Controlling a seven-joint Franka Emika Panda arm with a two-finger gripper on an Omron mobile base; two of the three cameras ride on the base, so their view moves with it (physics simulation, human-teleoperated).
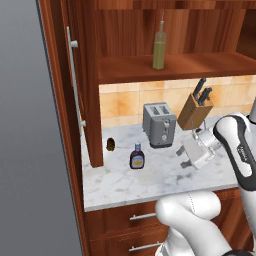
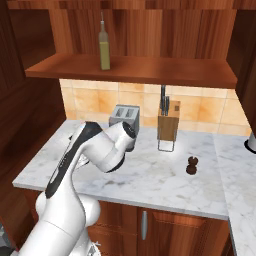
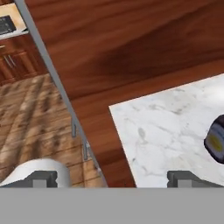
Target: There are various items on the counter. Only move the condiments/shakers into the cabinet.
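Note:
The tall bottle of yellow-green oil (image 1: 159, 47) (image 2: 104, 47) stands upright on the cabinet's inner shelf (image 1: 200, 66) (image 2: 150, 70). On the marble counter (image 1: 150, 177) (image 2: 150, 175) the small dark bottle with a blue cap (image 1: 137, 156) stands near the front left; in the hand view the bottle (image 3: 215, 142) shows at the right edge. The dark pepper mill (image 2: 192, 165) stands to the right of the knife block. My gripper (image 1: 181, 157) (image 3: 113, 179) hangs open above the counter, right of the small bottle, with nothing between its fingers.
A grey toaster (image 1: 159, 124) (image 2: 124, 116) and a wooden knife block (image 1: 195, 110) (image 2: 168, 122) stand at the back of the counter. A small brown lump (image 1: 110, 144) lies by the cabinet's side wall. The open cabinet door (image 1: 60, 100) with its long bar handle (image 1: 74, 85) (image 3: 48, 70) stands at the left.

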